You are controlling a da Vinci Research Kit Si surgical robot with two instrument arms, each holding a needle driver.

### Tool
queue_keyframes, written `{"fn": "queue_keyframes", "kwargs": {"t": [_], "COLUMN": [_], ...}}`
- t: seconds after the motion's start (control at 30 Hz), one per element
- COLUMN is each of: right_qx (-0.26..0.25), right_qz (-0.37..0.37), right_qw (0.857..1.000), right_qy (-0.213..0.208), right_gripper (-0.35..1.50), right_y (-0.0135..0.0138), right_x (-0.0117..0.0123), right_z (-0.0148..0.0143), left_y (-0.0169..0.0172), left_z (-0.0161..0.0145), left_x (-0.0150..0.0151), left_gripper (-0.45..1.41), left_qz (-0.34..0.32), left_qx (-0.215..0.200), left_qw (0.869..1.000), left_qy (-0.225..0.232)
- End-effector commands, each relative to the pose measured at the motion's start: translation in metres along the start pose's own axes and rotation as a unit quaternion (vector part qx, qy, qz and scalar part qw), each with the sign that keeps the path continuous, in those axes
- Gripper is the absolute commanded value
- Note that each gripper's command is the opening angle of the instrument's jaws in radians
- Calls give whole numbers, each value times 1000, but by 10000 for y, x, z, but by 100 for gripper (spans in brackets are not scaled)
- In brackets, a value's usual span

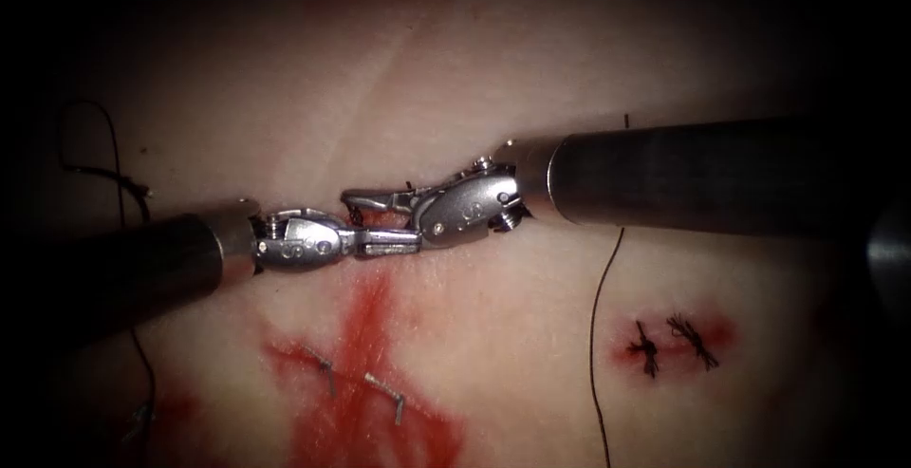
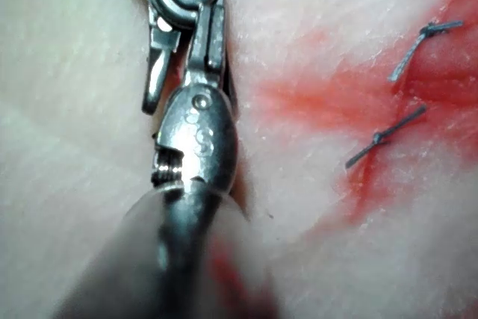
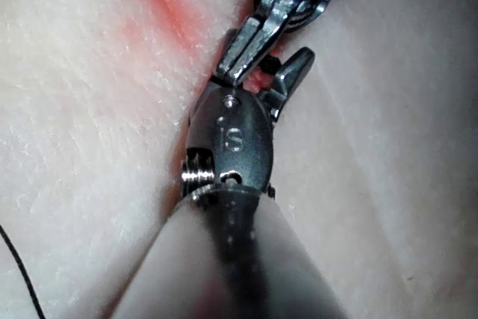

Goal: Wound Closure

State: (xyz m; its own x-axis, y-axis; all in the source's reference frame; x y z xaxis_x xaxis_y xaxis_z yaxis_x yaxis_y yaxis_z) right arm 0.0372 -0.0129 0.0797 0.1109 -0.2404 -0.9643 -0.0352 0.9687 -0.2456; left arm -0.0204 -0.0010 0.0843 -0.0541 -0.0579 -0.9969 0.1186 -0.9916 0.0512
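Note:
On the tissue, both tools meet over the upper end of the red cut. My left tool comes in from the left; its jaws are shut and lie flat, tips against the right tool's wrist. I cannot tell whether they hold anything. My right tool reaches in from the right, just above the left jaws, and stands open. One of its fingers splays away beside the left tool's shut jaws. A short dark tip shows above the right jaw; needle or thread, I cannot tell.
Two pale stitches cross the red-stained cut below the tools. Two dark knots sit in a red patch at the right. Dark thread hangs below the right shaft; another strand loops at the far left.

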Motion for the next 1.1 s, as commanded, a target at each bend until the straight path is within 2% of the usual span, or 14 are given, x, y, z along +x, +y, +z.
{"fn": "queue_keyframes", "kwargs": {"t": [0.03,0.2,0.23,0.27,0.3,0.4,0.6,0.63,0.67,0.7,0.77,0.97,1.1], "right_qx": [1,0,-3,-3,-1,-6,-17,-20,-24,-25,-47,-53,-53], "right_qz": [0,0,-1,-1,-3,-9,-9,0,16,23,37,57,44], "right_qw": [1000,1000,1000,1000,1000,999,998,998,997,997,995,994,995], "right_qy": [2,3,-1,-1,-6,-45,-58,-61,-66,-67,-81,-82,-78], "right_gripper": [113,98,44,44,-35,-35,-35,-21,96,133,148,148,148], "right_y": [-5,-8,-9,-9,-13,-19,-18,-17,-14,-11,-6,11,43], "right_x": [-3,-1,-2,-2,-3,-5,-7,-7,-7,-7,-5,11,24], "right_z": [7,10,10,10,9,12,12,12,13,13,10,-21,-55], "left_y": [-2,-1,-1,-1,0,2,10,12,13,12,11,16,22], "left_z": [5,6,6,6,7,9,13,14,15,15,14,-14,-37], "left_x": [-7,-7,-6,-6,-6,-4,1,3,5,7,10,27,36], "left_gripper": [-45,-45,-45,-45,-45,-45,-45,-45,-45,-45,-45,-45,-45], "left_qz": [0,0,1,1,0,0,0,-1,-1,-2,-4,-11,-14], "left_qx": [0,1,2,2,2,3,9,9,10,10,11,19,25], "left_qw": [1000,1000,1000,1000,1000,1000,1000,1000,1000,1000,1000,1000,999], "left_qy": [1,0,-1,-1,-2,-2,-6,-6,-5,-4,-4,-9,-21]}}
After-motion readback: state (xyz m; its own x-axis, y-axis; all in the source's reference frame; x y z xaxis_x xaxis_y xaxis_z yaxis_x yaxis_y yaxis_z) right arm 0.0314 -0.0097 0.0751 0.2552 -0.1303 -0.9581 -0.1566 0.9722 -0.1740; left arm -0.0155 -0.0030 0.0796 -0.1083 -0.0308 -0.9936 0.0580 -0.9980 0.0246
